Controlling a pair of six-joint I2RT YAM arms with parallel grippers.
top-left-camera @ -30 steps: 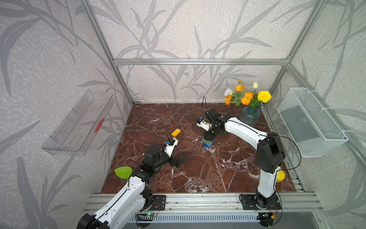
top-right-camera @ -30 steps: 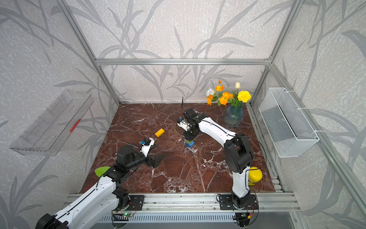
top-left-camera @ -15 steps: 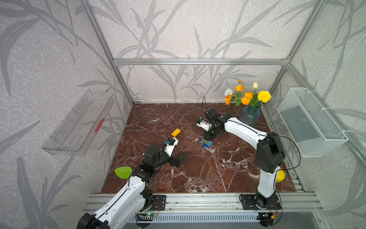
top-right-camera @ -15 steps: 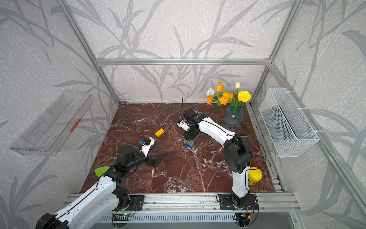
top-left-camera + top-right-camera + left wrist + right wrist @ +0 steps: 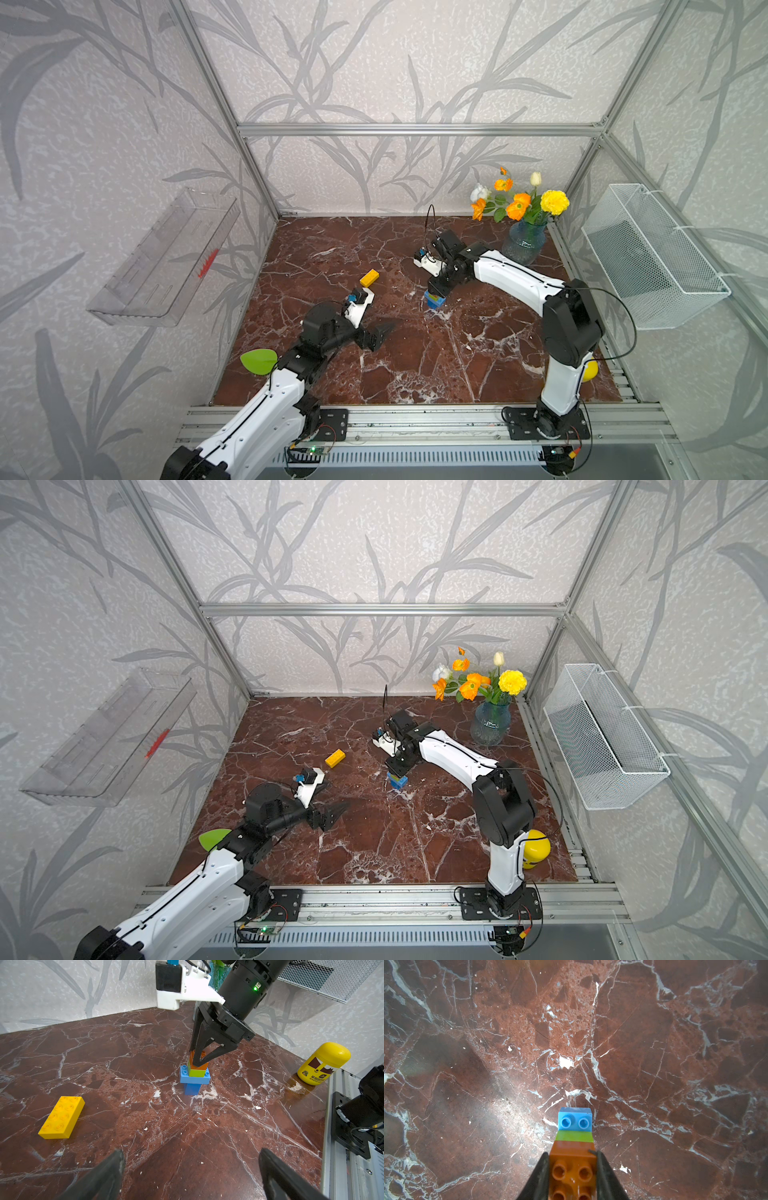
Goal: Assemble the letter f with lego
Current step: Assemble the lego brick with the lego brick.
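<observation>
Right hand (image 5: 199, 1059) pinches orange brick (image 5: 572, 1169) topping the stack (image 5: 194, 1079): green, two blues below, upright on bench (image 5: 207, 1136). Left hand (image 5: 191, 1154) wide, empty. Yellow brick (image 5: 369, 277) loose at stack's 10 o'clock in a top view; only it looks left to add.

Five bricks (image 5: 62, 1116) — one bottle (image 5: 323, 1064), one vase (image 5: 523, 247)

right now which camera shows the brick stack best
The left wrist view: the brick stack stands side-on, all four layers visible. The right wrist view looks straight down the stack, layers foreshortened. In both top views the stack is tiny, partly under the right pincer.
</observation>
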